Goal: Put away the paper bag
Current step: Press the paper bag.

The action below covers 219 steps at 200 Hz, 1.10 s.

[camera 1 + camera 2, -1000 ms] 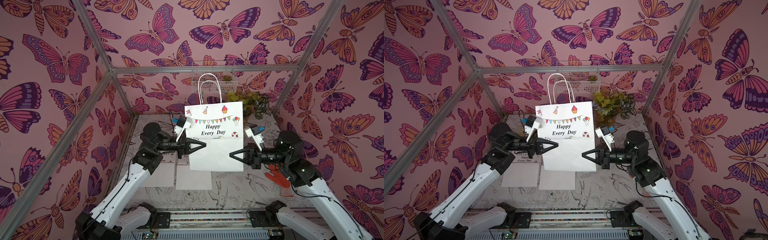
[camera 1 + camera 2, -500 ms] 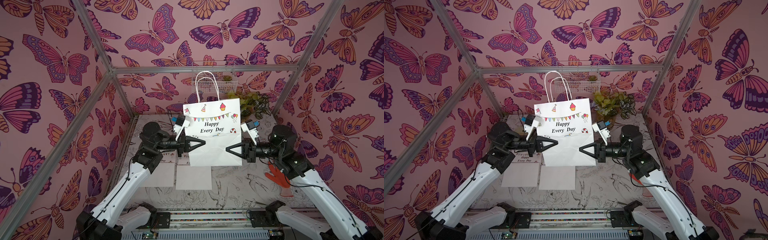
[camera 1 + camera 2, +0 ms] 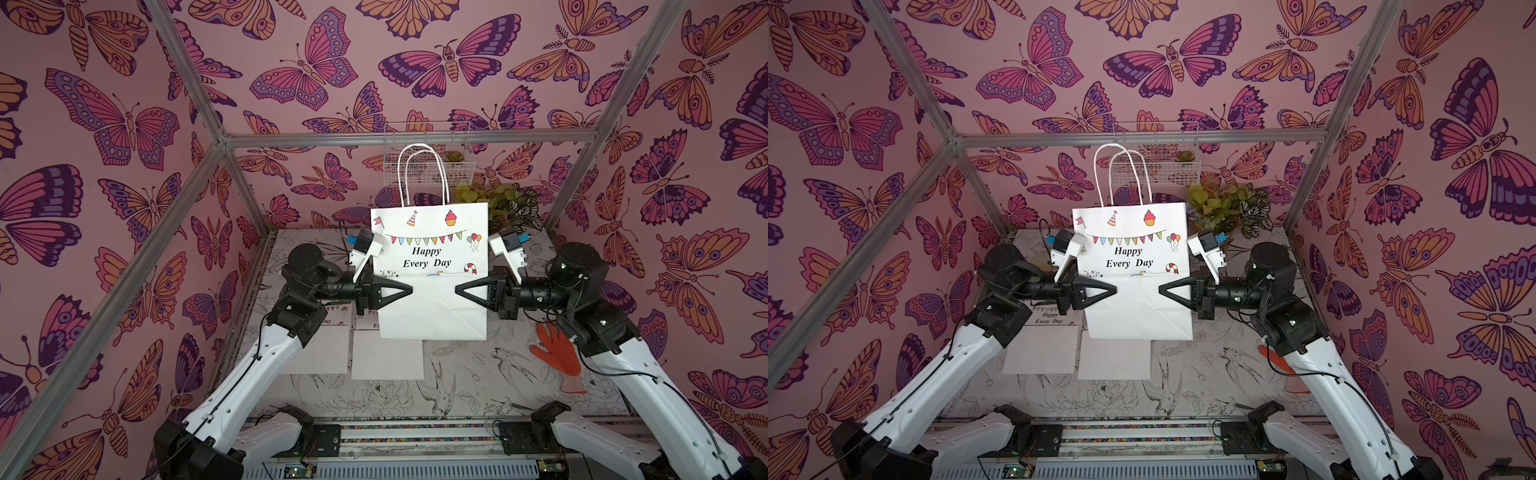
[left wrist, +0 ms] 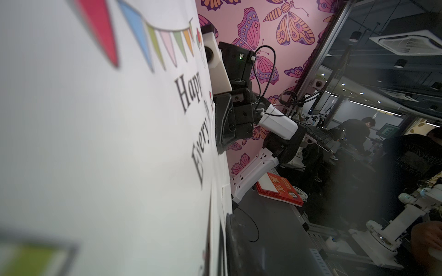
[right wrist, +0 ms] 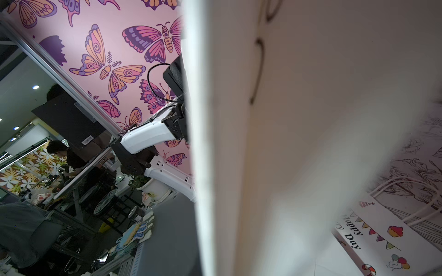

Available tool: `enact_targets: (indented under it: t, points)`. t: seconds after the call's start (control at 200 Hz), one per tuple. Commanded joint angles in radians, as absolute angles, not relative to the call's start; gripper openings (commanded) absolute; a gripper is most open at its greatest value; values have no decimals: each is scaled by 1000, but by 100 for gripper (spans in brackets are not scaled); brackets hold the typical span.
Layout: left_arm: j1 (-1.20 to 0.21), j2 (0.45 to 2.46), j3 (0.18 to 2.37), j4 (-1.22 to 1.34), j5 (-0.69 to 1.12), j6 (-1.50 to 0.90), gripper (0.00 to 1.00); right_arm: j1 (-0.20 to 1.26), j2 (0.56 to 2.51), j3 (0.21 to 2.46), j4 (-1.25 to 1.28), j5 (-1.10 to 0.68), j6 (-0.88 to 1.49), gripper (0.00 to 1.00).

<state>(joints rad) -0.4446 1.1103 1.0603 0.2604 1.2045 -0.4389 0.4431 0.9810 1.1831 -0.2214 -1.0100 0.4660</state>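
Paper bag (image 3: 430,307) upright above table (image 3: 478,374), right tool (image 3: 457,289) pinching its side

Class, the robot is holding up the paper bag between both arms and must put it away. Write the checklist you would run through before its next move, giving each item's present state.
1. Right fingers shut on the paper bag's edge: ok.
2. Left fingers gripping the opposite edge: cannot tell.
3. Paper bag upright, opening at the top: ok.
4. Paper bag lifted off the table: ok.
5. Orange glove lying apart from the paper bag: ok.
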Motion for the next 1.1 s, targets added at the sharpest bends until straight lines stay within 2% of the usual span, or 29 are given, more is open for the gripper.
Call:
enact_targets:
  t: [0.0, 0.13, 0.24, 0.295, 0.345, 0.431, 0.521, 0.546, 0.646, 0.786, 0.836, 0.886, 0.936, 0.991, 1.091]
  points:
    - [-449, 1098, 1049, 279, 1197, -460, 34, 449, 986, 1190, -176, -1015, 474, 0]
    - [-449, 1111, 1052, 323, 1183, -500, 36, 449, 987, 1192, -179, -1016, 479, 0]
    - [-452, 1121, 1052, 334, 1181, -505, 19, 449, 991, 1189, -170, -1013, 485, 0]
    - [-455, 1131, 1052, 334, 1190, -507, 6, 449, 994, 1194, -168, -1010, 486, 0]
    - [-456, 1136, 1054, 336, 1199, -511, 0, 449, 997, 1205, -163, -1001, 485, 12]
    - [-454, 1130, 1054, 335, 1207, -511, 0, 449, 1007, 1237, -163, -987, 476, 32]
    - [-454, 1116, 1047, 324, 1203, -497, 0, 449, 1033, 1268, -142, -998, 492, 35]
    - [-454, 1114, 1047, 321, 1202, -494, 0, 449, 1042, 1271, -130, -1004, 501, 32]
    - [-455, 1114, 1049, 319, 1205, -494, 0, 449, 1060, 1272, -101, -1025, 535, 1]
    - [-454, 1114, 1049, 319, 1207, -491, 0, 448, 1057, 1271, -111, -1025, 533, 0]
    - [-454, 1118, 1051, 319, 1201, -492, 12, 449, 1055, 1275, -119, -1029, 530, 0]
    - [-454, 1123, 1056, 321, 1180, -497, 31, 449, 1057, 1279, -132, -1031, 526, 0]
    - [-455, 1127, 1063, 323, 1159, -504, 45, 449, 1056, 1279, -137, -1036, 525, 0]
    - [-456, 1127, 1064, 335, 1135, -513, 51, 449, 1054, 1274, -140, -1043, 524, 0]
    - [-456, 1114, 1053, 354, 1078, -517, 51, 450, 1045, 1250, -126, -1043, 528, 0]
